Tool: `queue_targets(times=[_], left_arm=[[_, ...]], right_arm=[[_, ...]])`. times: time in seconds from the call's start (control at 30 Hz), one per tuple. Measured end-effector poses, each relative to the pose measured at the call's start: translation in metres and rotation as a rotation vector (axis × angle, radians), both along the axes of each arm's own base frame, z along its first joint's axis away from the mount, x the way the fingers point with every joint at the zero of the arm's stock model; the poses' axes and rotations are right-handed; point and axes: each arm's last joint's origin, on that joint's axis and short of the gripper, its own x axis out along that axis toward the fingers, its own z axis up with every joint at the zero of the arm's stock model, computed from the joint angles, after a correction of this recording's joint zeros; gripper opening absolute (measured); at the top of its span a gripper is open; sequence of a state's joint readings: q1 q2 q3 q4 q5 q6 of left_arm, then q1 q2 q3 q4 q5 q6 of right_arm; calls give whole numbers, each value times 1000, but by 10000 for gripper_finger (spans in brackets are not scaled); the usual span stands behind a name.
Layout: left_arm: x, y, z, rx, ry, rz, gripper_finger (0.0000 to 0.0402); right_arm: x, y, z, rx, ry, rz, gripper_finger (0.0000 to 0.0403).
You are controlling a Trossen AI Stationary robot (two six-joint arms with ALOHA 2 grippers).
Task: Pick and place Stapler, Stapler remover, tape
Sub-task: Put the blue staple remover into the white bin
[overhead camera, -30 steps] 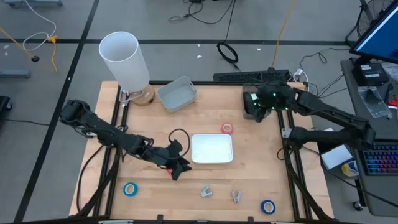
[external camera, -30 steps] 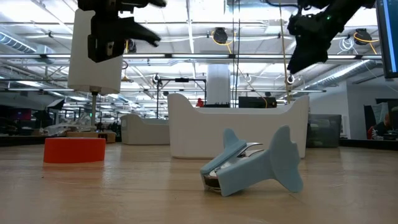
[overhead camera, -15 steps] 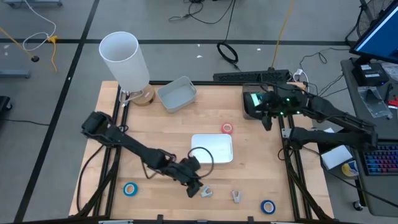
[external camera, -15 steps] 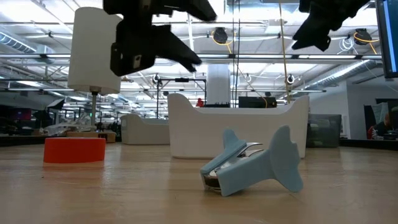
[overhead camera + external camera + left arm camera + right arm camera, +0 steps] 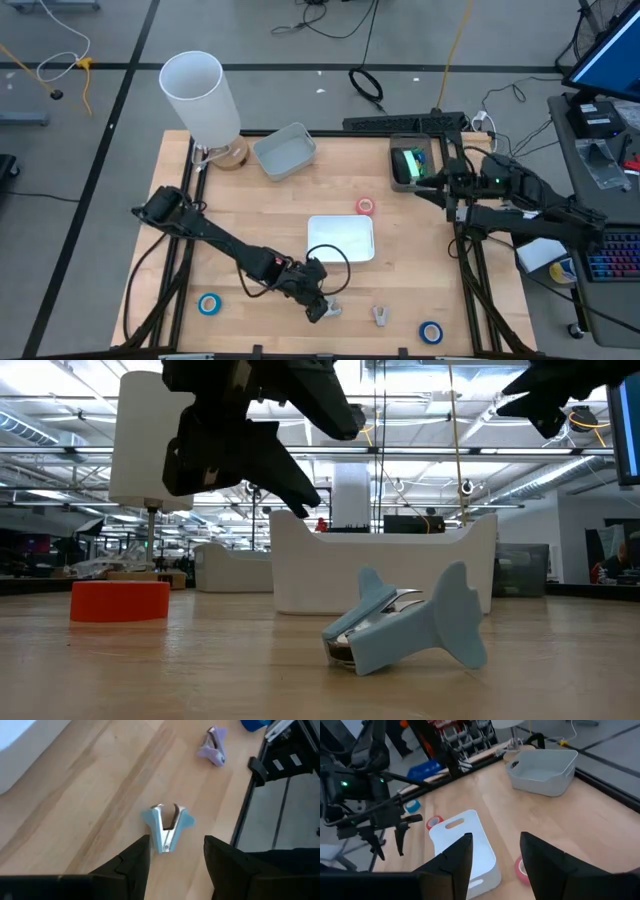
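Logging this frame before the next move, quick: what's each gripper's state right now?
Left gripper: open, empty, above the blue staple remover.
Right gripper: open, holding nothing, at the table's right edge.

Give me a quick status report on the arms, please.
Left gripper open above the blue staple remover. Right gripper open, raised at the table's right edge. Nothing in the way.

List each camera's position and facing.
High: above, straight down on the table; left arm and right arm show.
Low: table height, level across at the blue staple remover; arms above.
Left wrist: down past the open left end effector at that remover.
Right wrist: past the open right end effector toward the white tray.
Shared: low and left wrist see the remover.
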State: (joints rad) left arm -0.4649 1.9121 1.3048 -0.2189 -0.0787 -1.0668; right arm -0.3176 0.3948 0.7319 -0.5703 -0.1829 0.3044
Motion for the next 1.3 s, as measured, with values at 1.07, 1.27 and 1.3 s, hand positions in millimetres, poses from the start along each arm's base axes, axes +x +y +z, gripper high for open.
queue_targets(times=[1.07,1.27,1.3], left_arm=[[7,-10,-17,-4,-26,35,184],[9,-11,-39,-18,42,30,184],[11,-11,-42,-30,33,41,184]], right_arm=[[-7,0,-60,-117,-123,-68,160],[-7,0,-60,-117,-124,-68,160],[-7,0,-60,-117,-123,-68,160]])
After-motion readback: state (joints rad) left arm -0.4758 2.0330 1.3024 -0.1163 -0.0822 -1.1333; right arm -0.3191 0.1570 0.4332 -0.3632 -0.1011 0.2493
